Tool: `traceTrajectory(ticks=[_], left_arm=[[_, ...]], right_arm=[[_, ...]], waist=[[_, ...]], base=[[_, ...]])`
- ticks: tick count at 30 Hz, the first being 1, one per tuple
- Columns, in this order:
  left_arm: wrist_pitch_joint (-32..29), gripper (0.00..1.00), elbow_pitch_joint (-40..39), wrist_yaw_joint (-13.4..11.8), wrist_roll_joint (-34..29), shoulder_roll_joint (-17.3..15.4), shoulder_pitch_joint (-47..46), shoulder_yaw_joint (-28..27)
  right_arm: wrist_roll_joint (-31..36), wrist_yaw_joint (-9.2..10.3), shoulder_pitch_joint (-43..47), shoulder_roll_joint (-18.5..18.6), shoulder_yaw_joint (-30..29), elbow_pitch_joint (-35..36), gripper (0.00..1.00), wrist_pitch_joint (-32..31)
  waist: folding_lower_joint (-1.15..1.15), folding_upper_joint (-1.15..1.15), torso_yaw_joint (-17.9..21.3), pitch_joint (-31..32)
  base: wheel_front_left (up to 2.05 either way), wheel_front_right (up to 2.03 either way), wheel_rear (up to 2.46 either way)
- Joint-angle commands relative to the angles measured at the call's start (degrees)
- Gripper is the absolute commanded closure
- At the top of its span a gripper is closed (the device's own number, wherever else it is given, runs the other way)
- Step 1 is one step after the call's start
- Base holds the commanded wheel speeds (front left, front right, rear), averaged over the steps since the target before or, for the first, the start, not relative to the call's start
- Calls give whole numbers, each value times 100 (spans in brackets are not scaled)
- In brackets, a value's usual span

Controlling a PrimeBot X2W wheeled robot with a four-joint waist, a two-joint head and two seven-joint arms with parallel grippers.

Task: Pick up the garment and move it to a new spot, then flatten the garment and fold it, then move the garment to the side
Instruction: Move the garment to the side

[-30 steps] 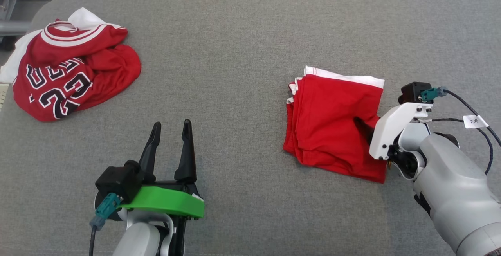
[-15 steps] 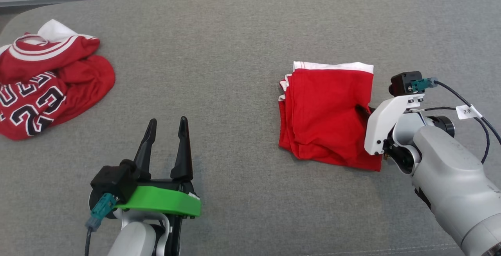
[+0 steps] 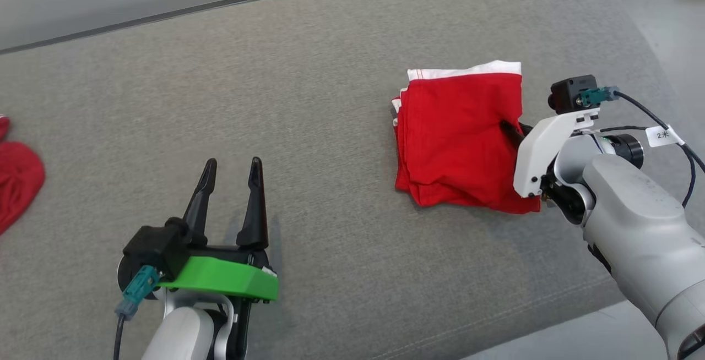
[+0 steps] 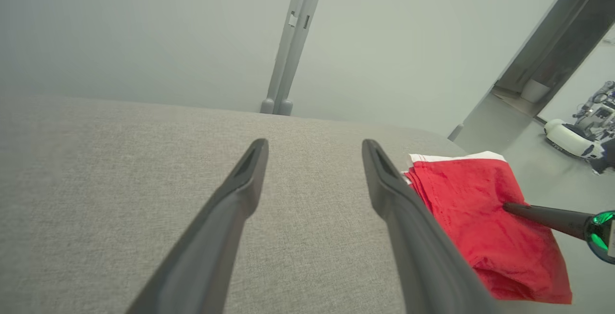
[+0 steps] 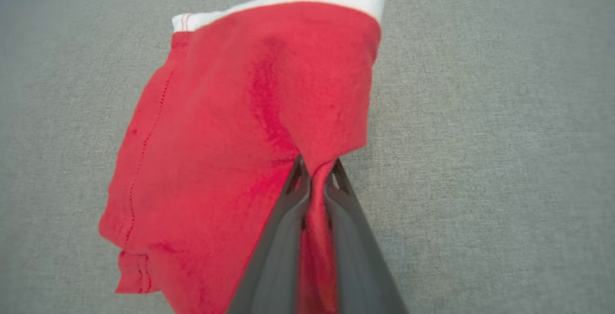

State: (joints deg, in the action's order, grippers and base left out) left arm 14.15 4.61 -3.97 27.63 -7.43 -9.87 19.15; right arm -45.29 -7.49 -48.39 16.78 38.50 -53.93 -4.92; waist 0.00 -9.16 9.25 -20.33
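Soft matt cloth — garment [image 3: 457, 140]; coarse woven grey fabric, matt — tabletop [image 3: 308, 74].

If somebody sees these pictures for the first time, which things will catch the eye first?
The folded red garment with a white band lies on the right part of the grey surface, and the right gripper is shut on its right edge. The left gripper, open on a bright green mount, hovers at the lower left over bare fabric.
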Motion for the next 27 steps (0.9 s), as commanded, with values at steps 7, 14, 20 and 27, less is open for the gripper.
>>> traceTrajectory(ticks=[7,14,20,27], left_arm=[[-116,0,-27,55,-99,-39,-257,135],[-194,0,-79,63,-142,-78,-393,214],[-235,0,-140,-2,-162,-140,-483,197],[-327,0,-364,-60,-212,-248,-579,179]], right_arm=[[-86,0,-289,-23,110,-202,100,293],[-48,0,-604,-31,201,-484,100,584],[13,1,-941,-3,158,-868,100,882],[25,1,-1457,136,-8,-1377,100,1240]], waist=[[0,0,1297,-287],[0,0,1398,-475],[0,0,1143,-676],[0,0,753,-995]], base=[[0,0,0],[0,0,0],[0,0,0],[0,0,0]])
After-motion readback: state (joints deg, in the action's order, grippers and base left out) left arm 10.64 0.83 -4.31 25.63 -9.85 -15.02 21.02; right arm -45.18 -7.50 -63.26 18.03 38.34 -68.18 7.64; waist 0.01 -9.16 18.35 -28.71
